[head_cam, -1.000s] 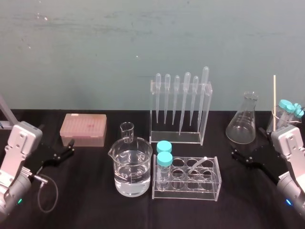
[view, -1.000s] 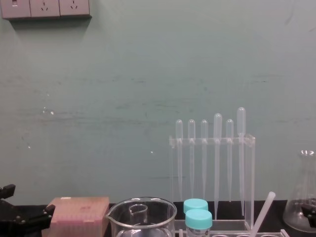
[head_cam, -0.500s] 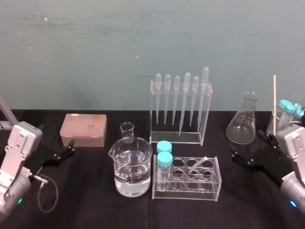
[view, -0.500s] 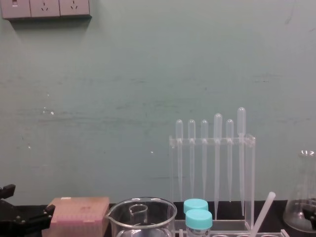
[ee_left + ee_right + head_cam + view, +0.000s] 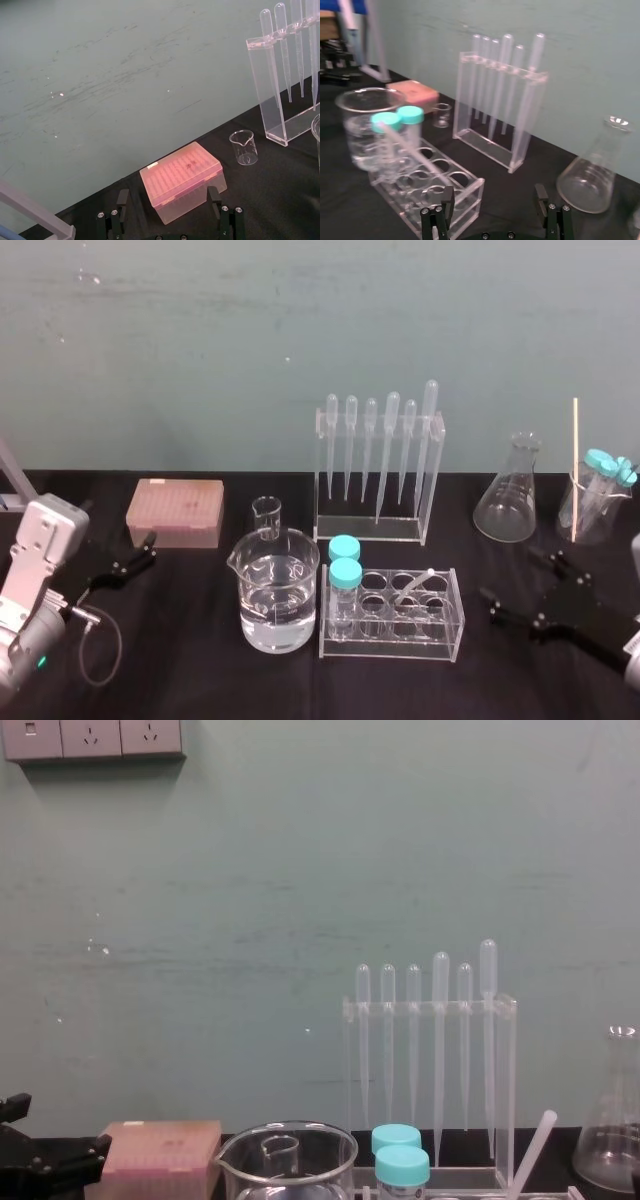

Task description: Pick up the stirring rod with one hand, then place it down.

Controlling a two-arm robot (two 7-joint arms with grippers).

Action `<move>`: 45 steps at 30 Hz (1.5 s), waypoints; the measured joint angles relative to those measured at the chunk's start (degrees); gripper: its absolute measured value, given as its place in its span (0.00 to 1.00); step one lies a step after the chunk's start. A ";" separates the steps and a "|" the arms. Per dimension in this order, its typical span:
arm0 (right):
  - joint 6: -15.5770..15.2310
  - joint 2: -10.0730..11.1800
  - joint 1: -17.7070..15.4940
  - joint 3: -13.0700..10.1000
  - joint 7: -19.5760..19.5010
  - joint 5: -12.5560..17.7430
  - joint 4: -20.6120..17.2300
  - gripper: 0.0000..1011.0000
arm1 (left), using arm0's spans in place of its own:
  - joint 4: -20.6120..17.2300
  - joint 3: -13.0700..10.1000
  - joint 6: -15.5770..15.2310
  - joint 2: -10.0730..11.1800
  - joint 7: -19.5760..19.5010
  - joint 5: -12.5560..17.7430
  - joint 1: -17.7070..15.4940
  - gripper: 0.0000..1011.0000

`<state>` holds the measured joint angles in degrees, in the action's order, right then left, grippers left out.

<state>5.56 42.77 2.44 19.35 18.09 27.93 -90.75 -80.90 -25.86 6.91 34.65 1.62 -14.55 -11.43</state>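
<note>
The stirring rod (image 5: 415,583) is a translucent white rod leaning slanted in the clear test tube rack (image 5: 440,638), its top end toward the right. It also rises from the rack in the chest view (image 5: 531,1154) and crosses the rack in the right wrist view (image 5: 417,150). My right gripper (image 5: 512,576) hovers low over the black table to the right of the rack, open and empty, its fingers spread wide (image 5: 492,202). My left gripper (image 5: 125,560) rests at the far left near the pink box, open and empty (image 5: 167,199).
A large beaker of water (image 5: 278,590) and two blue-capped tubes (image 5: 345,560) stand left of the rod. Behind are a pipette rack (image 5: 375,470), a small beaker (image 5: 266,515), a pink tip box (image 5: 175,510), a conical flask (image 5: 510,495) and a beaker with a thin stick (image 5: 590,505).
My right arm has drawn back toward the front right, away from the flask, with its gripper still low over the table. The left arm and the rod have not moved.
</note>
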 joint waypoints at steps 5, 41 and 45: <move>0.63 0.89 -0.57 -0.10 4.26 0.57 -0.78 0.99 | 0.00 0.00 0.00 0.00 0.00 0.00 0.00 0.99; 2.82 -10.18 12.93 6.35 16.79 -7.88 10.53 0.99 | 0.00 0.00 0.00 0.00 0.00 0.00 0.00 0.99; 2.79 -10.14 12.93 6.33 16.77 -7.76 10.54 0.99 | 0.00 0.00 0.00 0.00 0.00 0.00 0.00 0.99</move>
<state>8.35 32.63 15.37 25.68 34.86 20.17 -80.21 -80.90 -25.86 6.91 34.65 1.62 -14.55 -11.43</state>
